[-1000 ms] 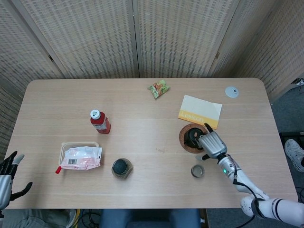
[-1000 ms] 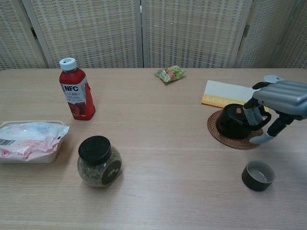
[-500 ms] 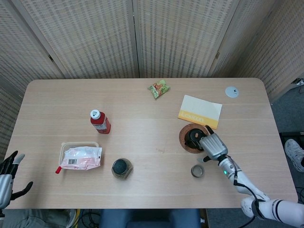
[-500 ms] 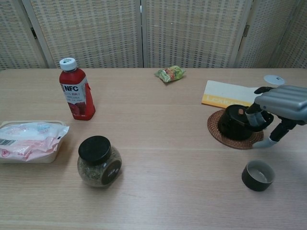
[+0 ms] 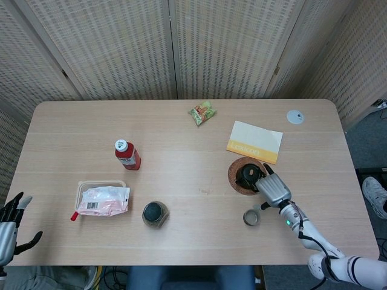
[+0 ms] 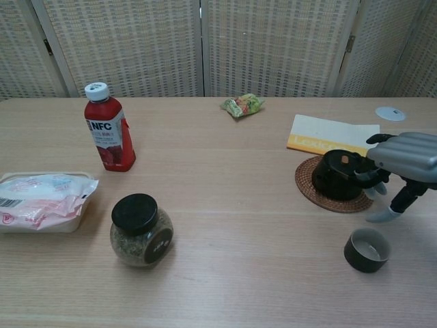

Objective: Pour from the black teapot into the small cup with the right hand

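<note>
The black teapot [image 6: 339,174] is seen standing upright on a round woven coaster [image 6: 311,189] in the chest view, with the small cup [image 6: 367,250] set on the table [image 6: 225,225] nearer the robot and apart from it. The right hand [image 6: 401,161] is placed at the pot's handle side, its fingers [image 6: 369,179] curled toward the handle; whether the handle is actually gripped cannot be told from either view. In the head view the same right hand [image 5: 273,188] is shown from above, covering the handle, while the lid and dark body of the black teapot [image 5: 247,176] are still visible, and the small cup [image 5: 251,217] is seen just below the hand. The left hand [image 5: 10,224] is shown only in the head view, at the table's near left corner, fingers spread and nothing held. A red bottle [image 6: 108,135], a dark-lidded jar [image 6: 141,229], a packet in a tray [image 6: 42,202], a snack bag [image 6: 242,104] and a yellow-edged booklet [image 6: 330,134] are seen in both views.
</note>
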Tool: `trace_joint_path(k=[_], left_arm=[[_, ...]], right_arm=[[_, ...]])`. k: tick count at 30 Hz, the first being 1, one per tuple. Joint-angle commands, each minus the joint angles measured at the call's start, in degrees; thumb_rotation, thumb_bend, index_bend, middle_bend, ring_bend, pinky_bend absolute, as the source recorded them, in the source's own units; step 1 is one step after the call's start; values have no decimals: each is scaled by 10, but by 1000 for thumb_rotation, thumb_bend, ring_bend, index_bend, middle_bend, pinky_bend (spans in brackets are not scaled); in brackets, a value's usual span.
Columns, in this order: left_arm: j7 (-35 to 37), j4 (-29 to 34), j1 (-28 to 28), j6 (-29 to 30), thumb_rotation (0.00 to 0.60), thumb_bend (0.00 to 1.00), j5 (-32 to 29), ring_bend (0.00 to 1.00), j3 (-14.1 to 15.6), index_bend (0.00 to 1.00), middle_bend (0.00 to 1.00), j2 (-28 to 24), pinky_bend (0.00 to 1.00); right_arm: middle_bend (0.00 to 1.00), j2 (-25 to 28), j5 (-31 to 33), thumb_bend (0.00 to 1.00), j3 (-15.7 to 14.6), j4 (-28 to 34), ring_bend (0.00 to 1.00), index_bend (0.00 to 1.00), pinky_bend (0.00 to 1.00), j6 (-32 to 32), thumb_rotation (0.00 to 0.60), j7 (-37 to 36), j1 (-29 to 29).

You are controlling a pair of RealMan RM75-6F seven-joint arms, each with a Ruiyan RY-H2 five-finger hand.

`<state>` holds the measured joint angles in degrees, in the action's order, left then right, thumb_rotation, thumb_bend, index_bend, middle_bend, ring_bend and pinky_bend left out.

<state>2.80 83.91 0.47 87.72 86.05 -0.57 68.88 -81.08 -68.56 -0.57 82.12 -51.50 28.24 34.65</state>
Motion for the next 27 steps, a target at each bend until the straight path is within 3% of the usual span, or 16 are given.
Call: trace_joint_path(k=[1, 9, 15, 27], left_arm=[[1, 0, 0, 0, 600, 243, 0, 74, 0, 90, 0, 0, 113], [3, -3, 1, 2, 600, 243, 0, 74, 0, 90, 0, 1, 113], [4, -4, 2, 2, 600, 242, -1, 73, 0, 90, 0, 2, 110], [1, -4, 3, 4, 600, 243, -1, 74, 0, 91, 0, 2, 103]], right_arm=[[548, -1, -1, 0, -1, -1, 437, 537, 0, -1, 365, 0, -2], [609, -8, 0, 0, 1, -9, 541, 598, 0, -7, 384, -2, -7], [711, -10, 12, 0, 13, -14, 683, 696, 0, 2, 545, -10, -2], [822, -10, 37, 0, 34, -29, 766, 791, 0, 48, 562, -49, 21]])
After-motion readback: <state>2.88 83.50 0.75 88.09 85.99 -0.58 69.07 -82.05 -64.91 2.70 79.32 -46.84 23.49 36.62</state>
